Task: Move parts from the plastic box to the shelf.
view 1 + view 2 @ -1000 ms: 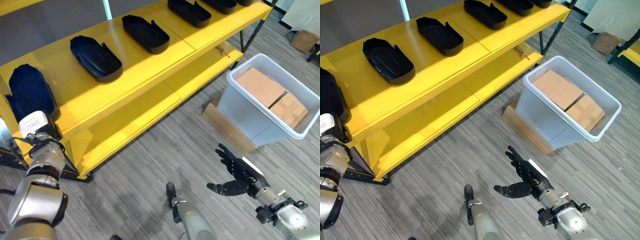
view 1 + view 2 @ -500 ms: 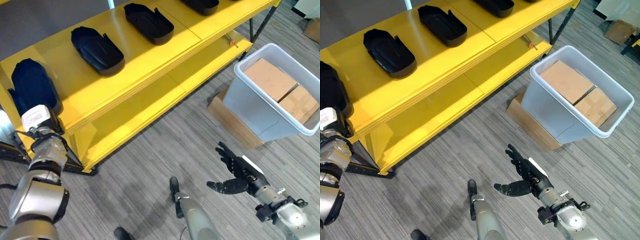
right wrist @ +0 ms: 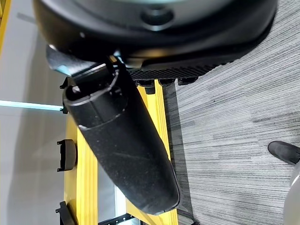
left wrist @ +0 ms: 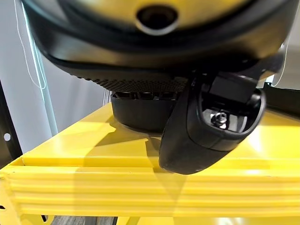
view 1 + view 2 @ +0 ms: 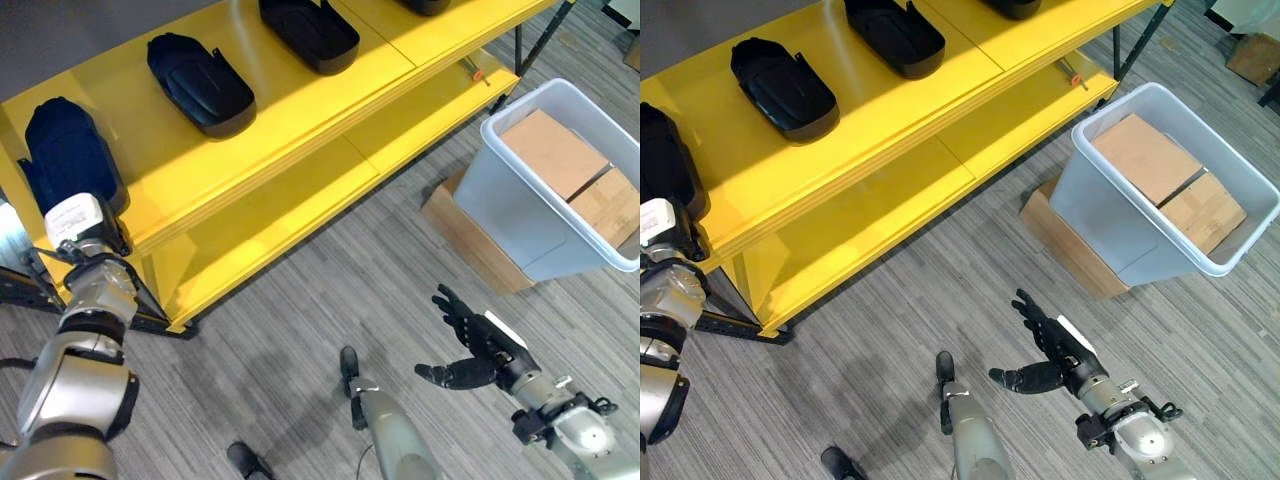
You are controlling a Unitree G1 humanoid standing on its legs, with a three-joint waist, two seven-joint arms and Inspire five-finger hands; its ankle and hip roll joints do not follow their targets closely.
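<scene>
Parts (image 5: 198,83) lie in a row on the yellow shelf (image 5: 290,135). Plastic box (image 5: 560,190), beside the shelf's end, shows cardboard. Right hand (image 5: 478,350) spread, empty; left hand (image 4: 206,122) at the shelf's endmost part (image 5: 68,160), grip unreadable. Task nearly done.

Bright, even indoor light glares off the yellow shelf (image 5: 300,120) (soft shadows beneath), head views sharp.

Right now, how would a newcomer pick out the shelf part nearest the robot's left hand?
Start at the long yellow metal shelf and its top level, where a row of black moulded plastic parts lies. Follow it to the end by the left hand. That last black part lies hollow side up, like its neighbours.
</scene>
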